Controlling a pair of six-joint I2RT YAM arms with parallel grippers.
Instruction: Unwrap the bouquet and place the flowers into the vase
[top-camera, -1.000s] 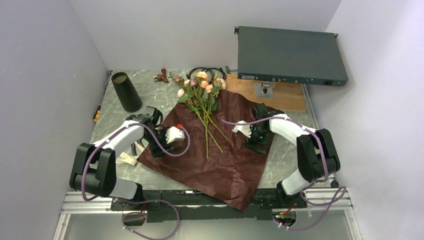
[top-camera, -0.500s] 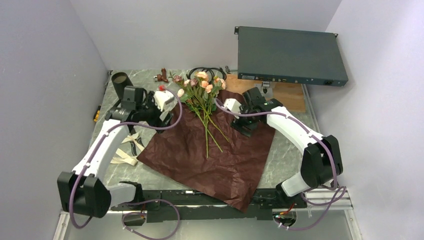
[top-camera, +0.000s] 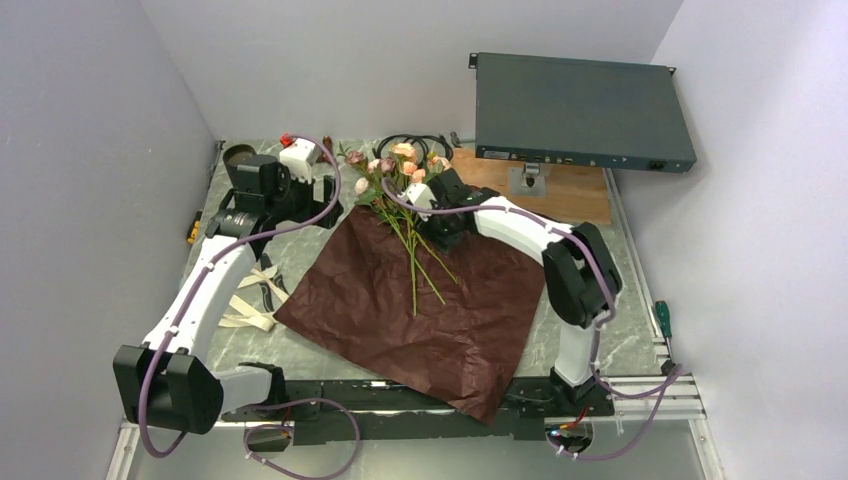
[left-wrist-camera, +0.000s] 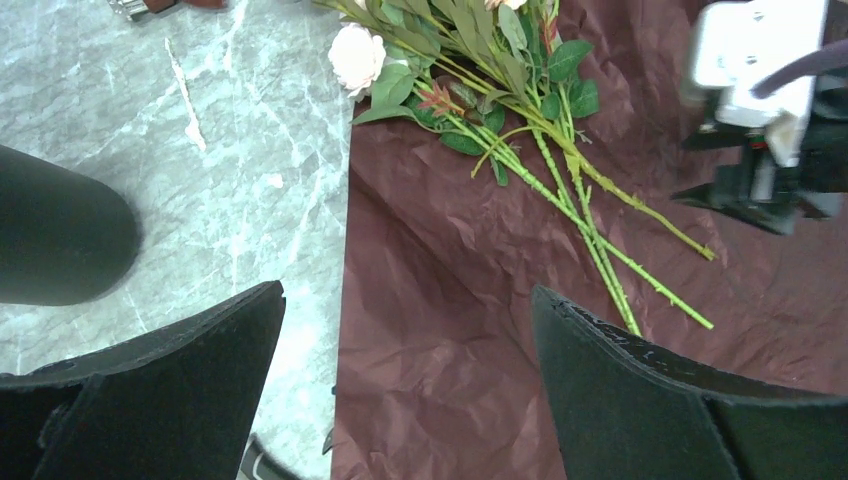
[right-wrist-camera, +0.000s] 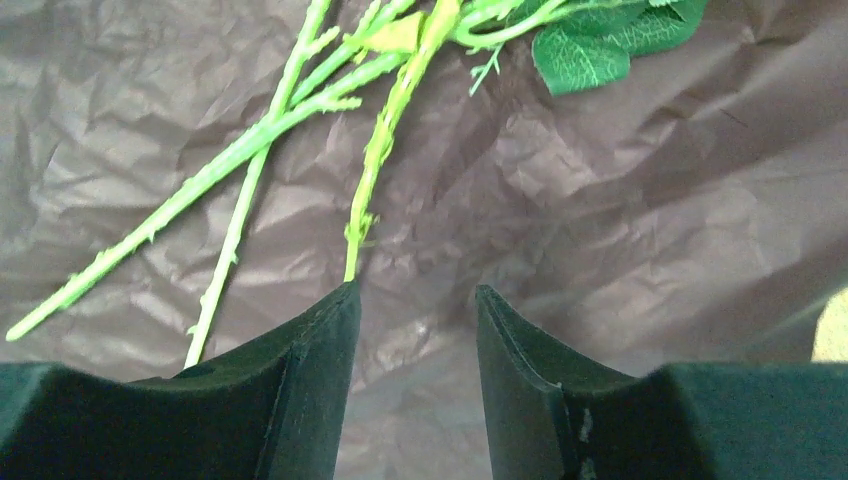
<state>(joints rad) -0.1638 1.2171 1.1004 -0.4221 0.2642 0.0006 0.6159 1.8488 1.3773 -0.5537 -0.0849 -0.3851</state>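
At the far left edge of the marble-patterned table (top-camera: 300, 215) lies a small yellow tool (top-camera: 191, 228). The vase (top-camera: 238, 155), matte black and tapered, stands in the upper left of the top view, partly hidden behind the left arm's wrist. The left gripper (left-wrist-camera: 405, 295) hovers beside it over the paper's edge, jaws spread wide with nothing between them. Lower left, a loose beige ribbon (top-camera: 250, 305) lies on the table; its print is too small to read. The crinkled maroon wrapping paper (top-camera: 420, 320) lies spread flat at centre. The flowers (top-camera: 400, 180) lie on its upper part, blooms toward the coiled black cable (top-camera: 410, 145). The right gripper (right-wrist-camera: 415, 295) hangs over the thin green stems, jaws partly apart and gripping nothing. At upper right a flat dark metal rack unit (top-camera: 580, 110) stands on a wooden board (top-camera: 575, 195); its front markings are unreadable.
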